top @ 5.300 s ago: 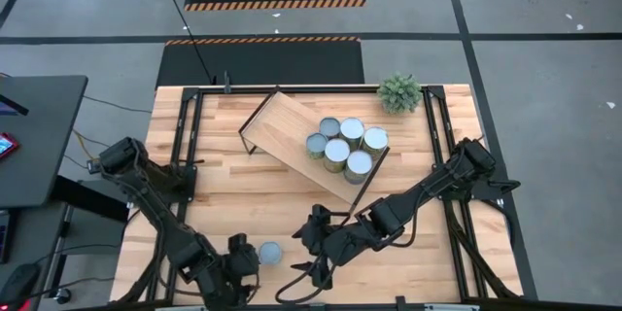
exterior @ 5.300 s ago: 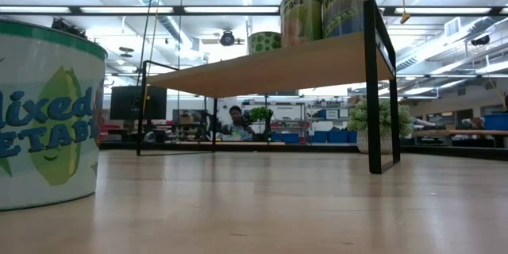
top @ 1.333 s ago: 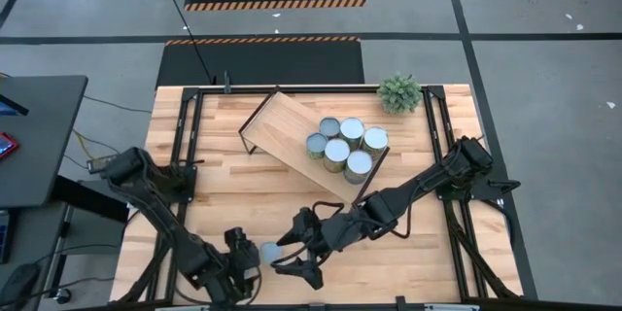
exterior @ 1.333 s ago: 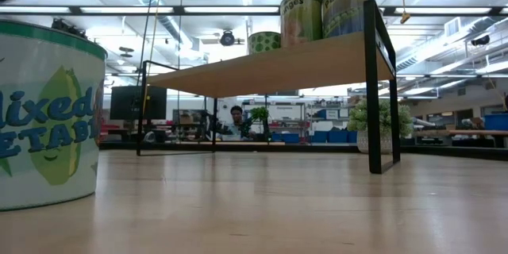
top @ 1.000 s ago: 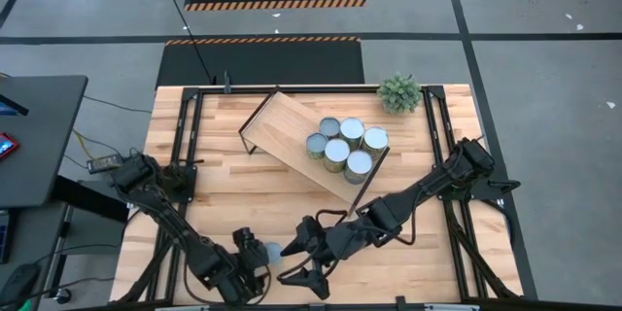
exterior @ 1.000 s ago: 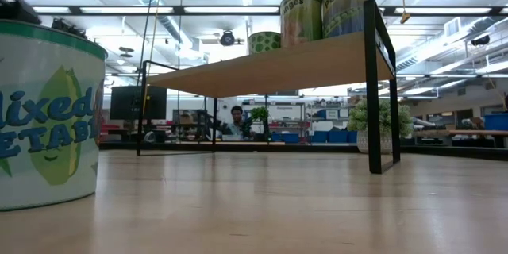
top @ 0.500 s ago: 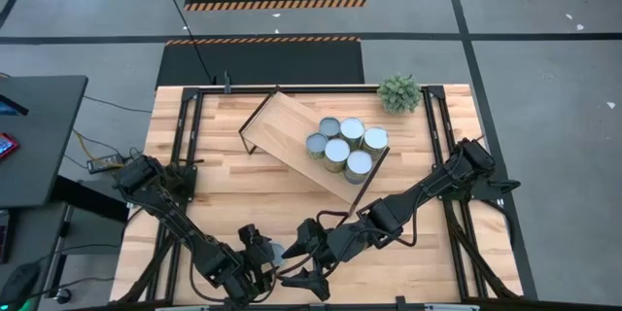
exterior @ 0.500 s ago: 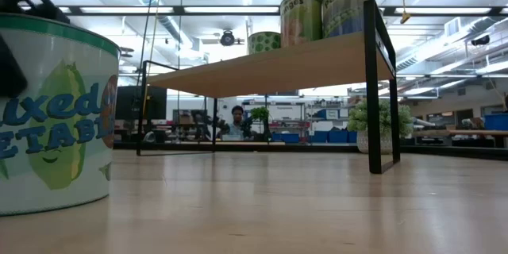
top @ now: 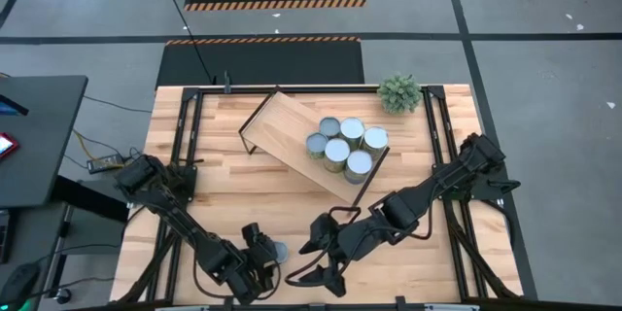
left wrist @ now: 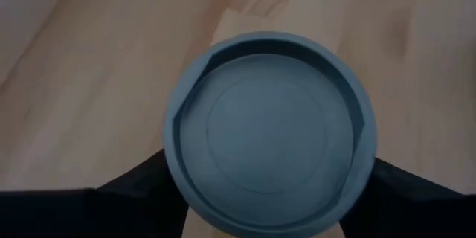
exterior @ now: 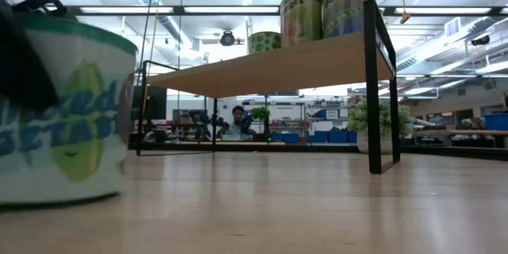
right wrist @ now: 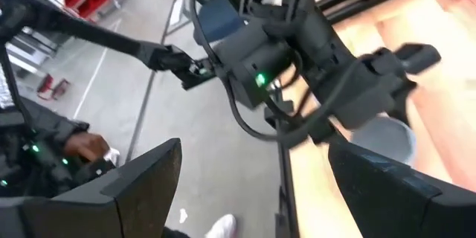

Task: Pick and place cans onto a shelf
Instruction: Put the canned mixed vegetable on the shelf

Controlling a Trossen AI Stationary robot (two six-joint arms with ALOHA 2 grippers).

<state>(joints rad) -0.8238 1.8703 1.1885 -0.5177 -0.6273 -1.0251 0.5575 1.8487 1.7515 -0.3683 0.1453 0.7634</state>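
Left wrist view: left gripper (left wrist: pixel 271 193) clamped on a blue-topped can (left wrist: pixel 269 132), one finger (left wrist: pixel 137 182) each side. Right gripper (top: pixel 313 260) just beside, spread wide, empty.

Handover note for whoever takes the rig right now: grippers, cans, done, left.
Left gripper: at the table's near edge, fingers on either side of the blue-topped can; can looks tilted in the low view, a firm grip is not certain.
Right gripper: just right of that can, fingers open, empty.
Done: six cans stand clustered on the shelf, at its right end.
Left: get this can onto the shelf. No other loose cans in view.
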